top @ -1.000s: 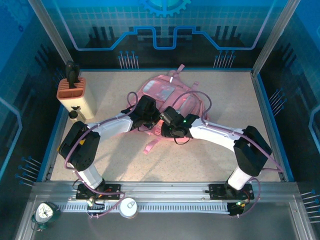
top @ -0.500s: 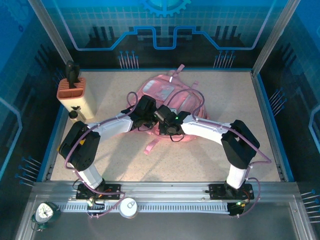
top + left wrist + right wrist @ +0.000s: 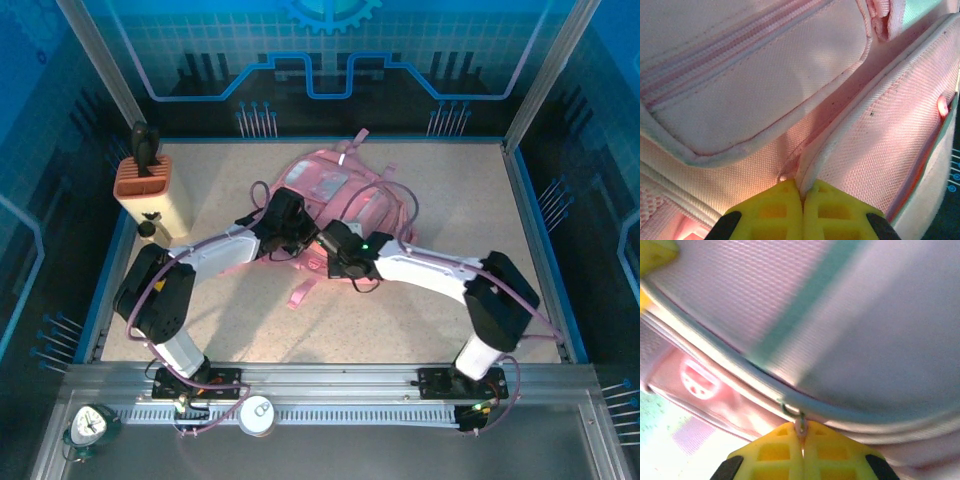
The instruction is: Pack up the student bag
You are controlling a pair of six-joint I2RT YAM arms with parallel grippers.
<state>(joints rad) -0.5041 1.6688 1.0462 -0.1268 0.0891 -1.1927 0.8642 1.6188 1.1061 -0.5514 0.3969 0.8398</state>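
The pink student bag (image 3: 335,190) lies on the table's far middle, both arms reaching onto its near side. In the left wrist view my left gripper (image 3: 802,186) is shut, its yellow fingers (image 3: 772,210) pinching the white trim (image 3: 812,170) of a mesh side pocket (image 3: 880,145), below a pale front pocket (image 3: 755,95). In the right wrist view my right gripper (image 3: 801,427) is shut on a small zip pull (image 3: 800,422) hanging from a metal slider (image 3: 789,411) on the bag's zip line. From above, the left gripper (image 3: 296,236) and right gripper (image 3: 324,243) sit close together.
A tan holder with an orange top and a dark tool (image 3: 148,180) stands at the far left. A pink strap (image 3: 300,293) trails from the bag toward the near side. Blue walls ring the table (image 3: 450,200). A small clock (image 3: 90,425) sits on the front rail.
The right gripper has closed onto the zip pull while its arm shifted slightly at the bag. The left gripper has stayed shut on the trim and barely moved.
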